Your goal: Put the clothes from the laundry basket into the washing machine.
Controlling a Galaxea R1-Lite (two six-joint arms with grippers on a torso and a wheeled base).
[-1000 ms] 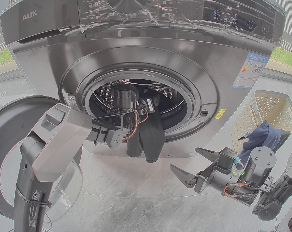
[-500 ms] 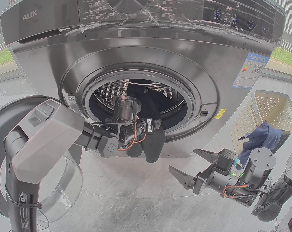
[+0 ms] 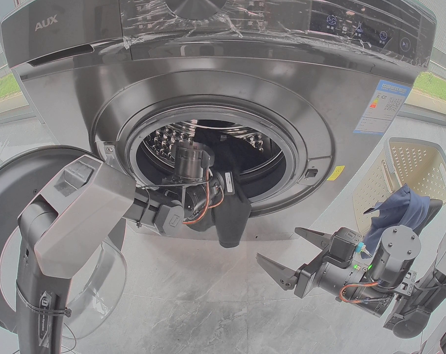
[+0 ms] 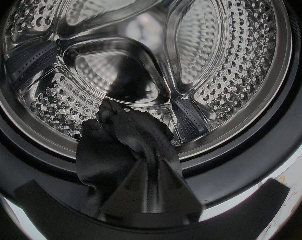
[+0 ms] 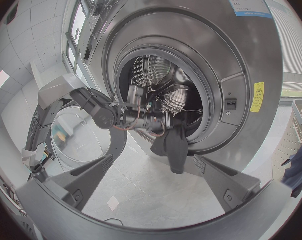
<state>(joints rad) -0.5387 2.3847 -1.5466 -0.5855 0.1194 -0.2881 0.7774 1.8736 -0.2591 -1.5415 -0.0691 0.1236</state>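
The round glass door of the washing machine stands swung open at the far left.

Just right of it, the left gripper is at the mouth of the steel drum, its jaws clenched on a black garment. One bunched end of the cloth reaches over the dark rubber seal toward the drum. The other end hangs outside, down the front panel below the opening, above the grey floor.

The main risk seems to lie here. Much of the cloth appears to be outside the machine, so a release at this spot could let its weight drag it back over the lip and onto the floor. It might also stay draped across the seal, where the door would likely pinch it. The gripper probably needs to go deeper before letting go. The orange cables at the wrist sit close to the rim and could snag there.

Further right and nearer, the right gripper hovers above the floor, jaws spread wide and holding nothing.

At the far right, the cream laundry basket holds a navy garment draped over its near edge. A loose grab could tip that garment out onto the floor.
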